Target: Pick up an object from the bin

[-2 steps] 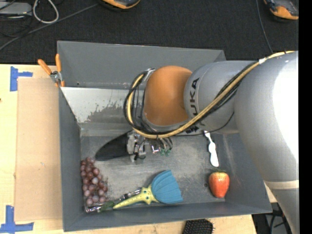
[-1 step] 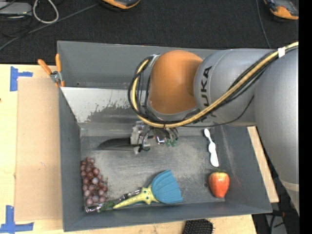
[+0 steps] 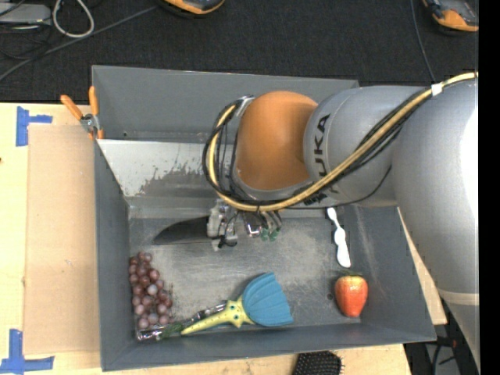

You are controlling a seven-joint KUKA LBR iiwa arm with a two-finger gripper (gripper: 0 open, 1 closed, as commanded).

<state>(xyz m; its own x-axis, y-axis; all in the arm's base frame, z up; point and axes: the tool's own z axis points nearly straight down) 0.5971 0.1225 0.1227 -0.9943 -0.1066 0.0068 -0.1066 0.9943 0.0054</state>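
Note:
My gripper (image 3: 234,227) hangs under the orange wrist cover over the bin's floor, in the back middle part. No loose thing lies directly below it. Nearest toward the front is a blue fan-shaped brush (image 3: 264,301) with a yellow handle pointing left. To the gripper's right a white plastic utensil (image 3: 340,237) lies lengthwise on the floor. Nothing shows held in the gripper.
A bunch of dark purple grapes (image 3: 148,289) lies by the left wall at the front. A red apple (image 3: 351,295) sits at the front right. The arm and its cables cover the bin's back right. The gripper has a dark knife blade to its left.

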